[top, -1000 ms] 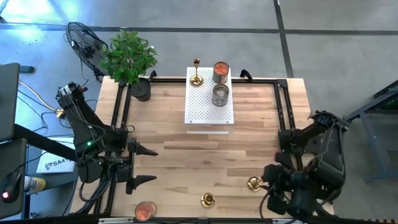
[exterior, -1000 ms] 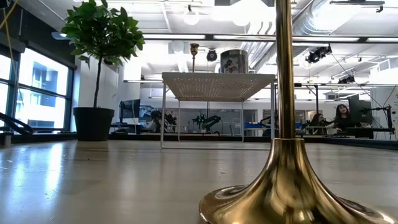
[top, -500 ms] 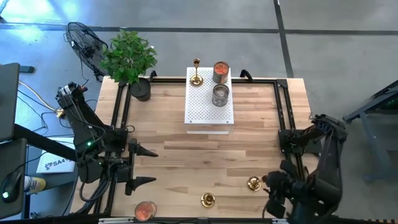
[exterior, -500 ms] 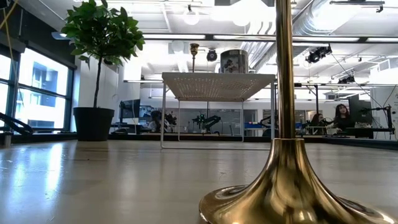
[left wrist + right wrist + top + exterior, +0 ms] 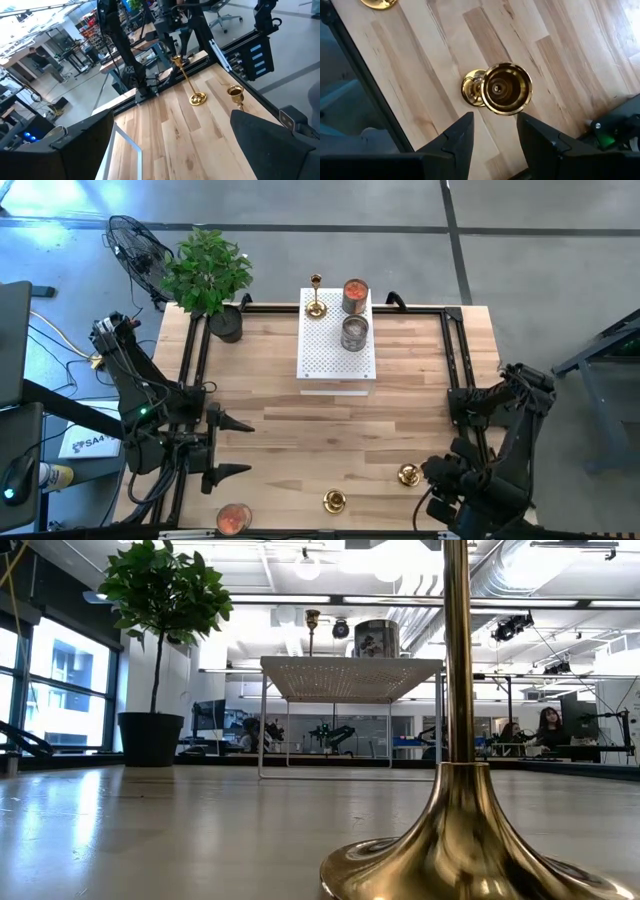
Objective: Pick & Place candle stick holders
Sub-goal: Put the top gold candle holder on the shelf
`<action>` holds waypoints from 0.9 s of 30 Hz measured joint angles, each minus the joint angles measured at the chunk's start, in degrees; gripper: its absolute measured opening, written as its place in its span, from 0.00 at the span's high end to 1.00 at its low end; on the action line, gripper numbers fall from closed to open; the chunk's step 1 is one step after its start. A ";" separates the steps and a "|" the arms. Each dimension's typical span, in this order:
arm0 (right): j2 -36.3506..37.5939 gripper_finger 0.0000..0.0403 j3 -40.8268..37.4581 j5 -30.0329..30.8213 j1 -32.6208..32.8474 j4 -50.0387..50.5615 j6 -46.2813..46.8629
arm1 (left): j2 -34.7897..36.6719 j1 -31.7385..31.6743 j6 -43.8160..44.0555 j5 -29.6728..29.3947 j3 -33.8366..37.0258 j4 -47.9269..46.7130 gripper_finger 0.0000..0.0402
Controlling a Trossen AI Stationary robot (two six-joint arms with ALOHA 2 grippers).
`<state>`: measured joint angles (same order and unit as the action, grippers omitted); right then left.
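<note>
Three brass candle stick holders show. One (image 5: pixel 408 475) stands near the table's front right, seen from above in the right wrist view (image 5: pixel 505 89). My right gripper (image 5: pixel 495 132) hangs above it, pointing steeply down, fingers apart, just short of its cup and touching nothing. A second holder (image 5: pixel 334 501) stands on its base at the near edge. The third (image 5: pixel 316 298) stands on the white perforated block (image 5: pixel 325 355). My left gripper (image 5: pixel 240 447) waits open at the table's left.
Two tins (image 5: pixel 354 332) stand on the block's far end, and another tin (image 5: pixel 233 518) sits at the near left edge. A potted plant (image 5: pixel 208 275) stands at the far left corner. Black frame rails (image 5: pixel 455 360) run along both sides. Bare wood lies mid-table.
My right gripper has come down and a little toward the near edge, tipping more steeply downward over the front right holder. Its fingers keep the same gap. The holders have not moved.
</note>
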<state>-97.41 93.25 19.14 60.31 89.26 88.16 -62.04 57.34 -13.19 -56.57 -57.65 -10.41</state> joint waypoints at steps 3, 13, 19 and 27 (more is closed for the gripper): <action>0.00 0.64 0.00 -0.01 0.00 0.01 -0.74 | 0.00 0.00 0.00 -0.10 0.00 -0.01 0.01; 0.00 0.64 0.00 3.83 -0.04 -0.56 -4.63 | -0.02 0.00 0.00 -0.10 0.00 -0.02 0.01; 0.02 0.64 0.00 2.01 -0.09 -0.54 -4.46 | -0.02 0.00 0.00 -0.07 0.00 -0.09 0.01; 0.02 0.64 0.00 1.13 -0.09 -0.58 -4.20 | -0.02 0.00 0.00 -0.03 0.00 -0.11 0.01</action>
<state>-97.38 93.25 20.26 60.23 88.68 83.96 -62.06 57.34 -13.19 -56.60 -57.65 -10.52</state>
